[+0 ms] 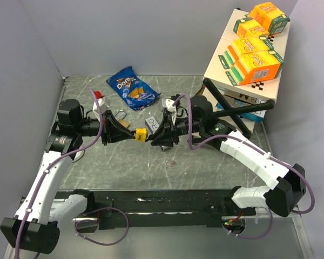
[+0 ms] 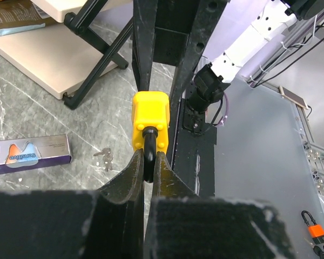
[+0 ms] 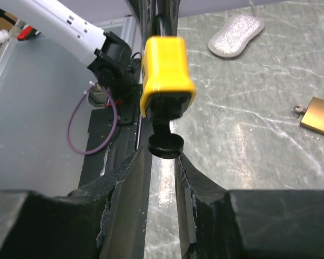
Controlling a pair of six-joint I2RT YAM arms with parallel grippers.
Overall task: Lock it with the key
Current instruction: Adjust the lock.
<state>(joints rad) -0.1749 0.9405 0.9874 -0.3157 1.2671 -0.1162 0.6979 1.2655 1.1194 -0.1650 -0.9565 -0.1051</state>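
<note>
While the left gripper [image 2: 149, 162] has its jaws pressed together on the black shackle [image 2: 149, 144] of the yellow padlock [image 2: 150, 120], the lock hangs clear of the desk [image 1: 124, 162], about midway across it and between the two arms. Its shackle end points toward the left gripper and its keyway end toward the right gripper [image 3: 160, 159].

From the right wrist, a key with a round black head [image 3: 166, 146] sticks out of the bottom of the yellow body. The right jaws stand partly apart, one fingertip on each side of that head. A sliver of gap shows on one side, and I cannot tell whether the fingers actually pinch the key or only flank it.

On the desk below lie a small bunch of metal keys [image 2: 104, 157] and, near them, a long toothpaste box [image 2: 27, 154]. A brass padlock [image 3: 317, 114] rests flat on the marbled surface, well apart from the yellow one, and a grey glittery oval pad [image 3: 236, 35] lies farther off.

Toward the back of the desk sits a blue Doritos bag [image 1: 132, 87]. At the back right, orange snack boxes [image 1: 256, 54] are stacked on a white shelf [image 1: 227, 75].
</note>
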